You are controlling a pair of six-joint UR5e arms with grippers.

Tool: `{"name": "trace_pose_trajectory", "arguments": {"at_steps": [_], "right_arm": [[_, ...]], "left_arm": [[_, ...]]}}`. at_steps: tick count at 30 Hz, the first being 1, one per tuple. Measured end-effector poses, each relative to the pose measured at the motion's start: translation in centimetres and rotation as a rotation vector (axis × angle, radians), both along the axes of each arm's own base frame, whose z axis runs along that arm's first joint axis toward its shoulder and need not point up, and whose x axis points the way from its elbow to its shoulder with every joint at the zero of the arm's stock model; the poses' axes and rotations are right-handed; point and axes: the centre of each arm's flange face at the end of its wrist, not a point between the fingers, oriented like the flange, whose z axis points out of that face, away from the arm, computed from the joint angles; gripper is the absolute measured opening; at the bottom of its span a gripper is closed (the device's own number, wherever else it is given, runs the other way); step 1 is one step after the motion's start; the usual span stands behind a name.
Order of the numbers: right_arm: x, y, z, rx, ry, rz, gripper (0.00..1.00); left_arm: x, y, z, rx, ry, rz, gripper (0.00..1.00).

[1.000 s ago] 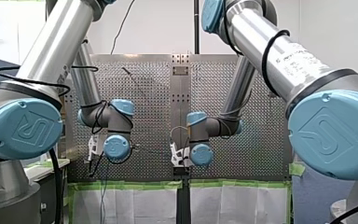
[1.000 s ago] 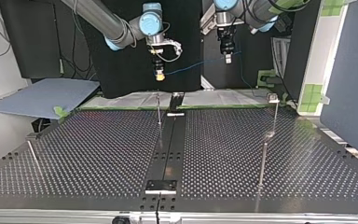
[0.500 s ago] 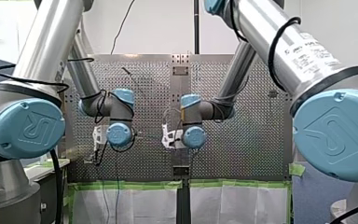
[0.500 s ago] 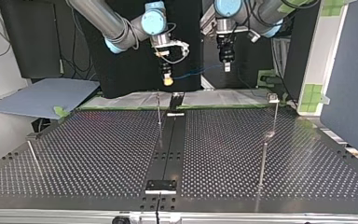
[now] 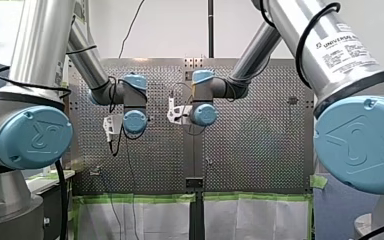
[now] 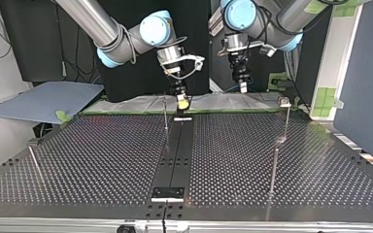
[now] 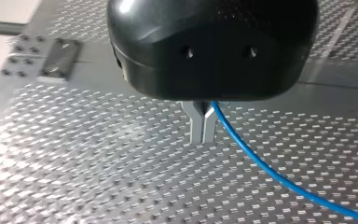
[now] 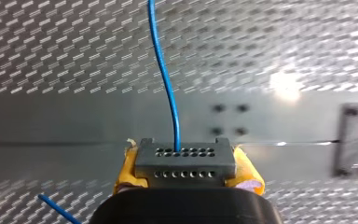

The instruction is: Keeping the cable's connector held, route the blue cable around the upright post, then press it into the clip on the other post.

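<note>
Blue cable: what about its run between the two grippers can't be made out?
- Left wrist view: blue cable leaves my left gripper, then the edge cuts it off.
- Right wrist view: it leaves the connector, cut off likewise.
- Top view: the span toward my right gripper is too thin against the dark backdrop.
- Clip: too small.

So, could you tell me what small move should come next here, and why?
Probably carry my right gripper onward over the board toward the upright post to start the wrap: it holds the connector, my left gripper is shut on the blue cable, and the cable between them touches no post yet.
</note>
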Motion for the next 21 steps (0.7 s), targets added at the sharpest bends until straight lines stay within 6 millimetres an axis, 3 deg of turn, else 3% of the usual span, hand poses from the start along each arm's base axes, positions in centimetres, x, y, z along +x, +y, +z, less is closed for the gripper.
{"name": "trace_pose_trajectory", "arguments": {"at_steps": [15,21], "right_arm": [[1.0,-0.1,12.4,-0.115,-0.137,0.069,0.0],[1.1,0.0,14.9,-0.133,-0.174,0.083,0.0]], "left_arm": [[3.2,1.3,9.1,-0.088,-0.121,0.072,0.0],[3.9,2.2,13.0,-0.099,-0.166,0.113,0.0]]}}
